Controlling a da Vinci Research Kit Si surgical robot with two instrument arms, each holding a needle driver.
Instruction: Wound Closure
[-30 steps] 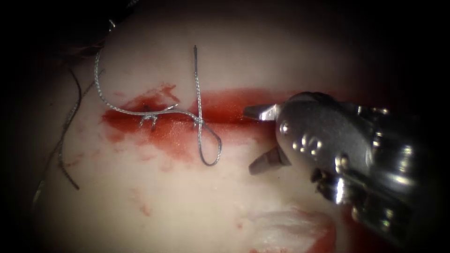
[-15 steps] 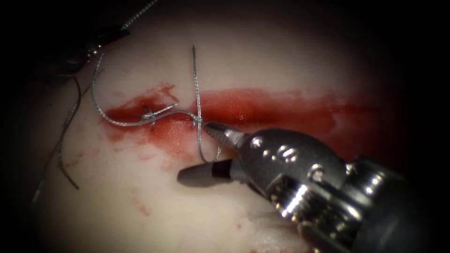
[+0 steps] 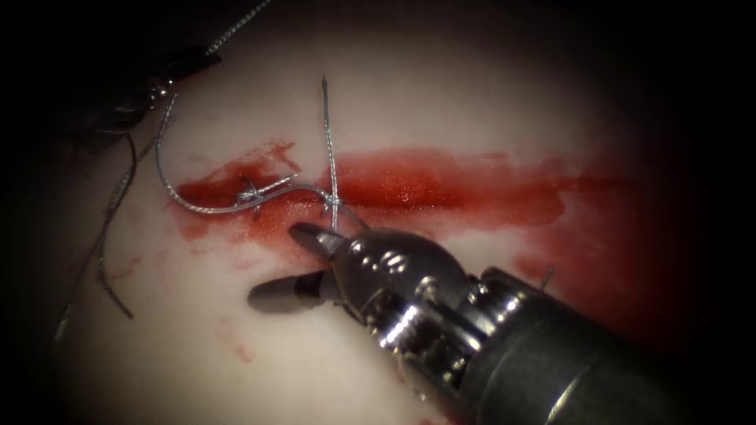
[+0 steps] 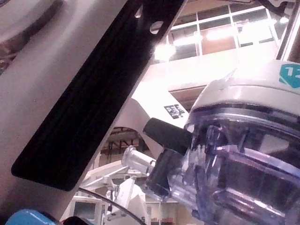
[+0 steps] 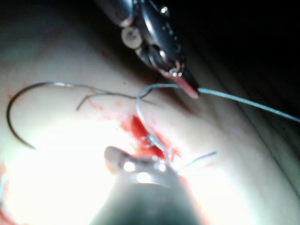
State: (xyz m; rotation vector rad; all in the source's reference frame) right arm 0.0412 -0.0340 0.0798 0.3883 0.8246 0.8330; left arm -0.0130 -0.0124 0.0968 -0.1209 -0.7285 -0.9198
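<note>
Two jaws of R tool [image 3: 276, 264], wide and empty, have been brought left to the thread [image 3: 331, 157] below the knot [image 3: 335, 203] — L tool [image 5: 180, 77] clamped on thread, needle [image 5: 9, 115] lying free on tissue [image 3: 315, 354] left of cut [image 3: 441, 185].

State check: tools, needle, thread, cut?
left tool: shut on the thread
right tool: open, holds nothing
needle: loose on the tissue, held by neither tool
thread: knotted at the cut
cut: stitched toward its left end, wet with red fluid
</note>
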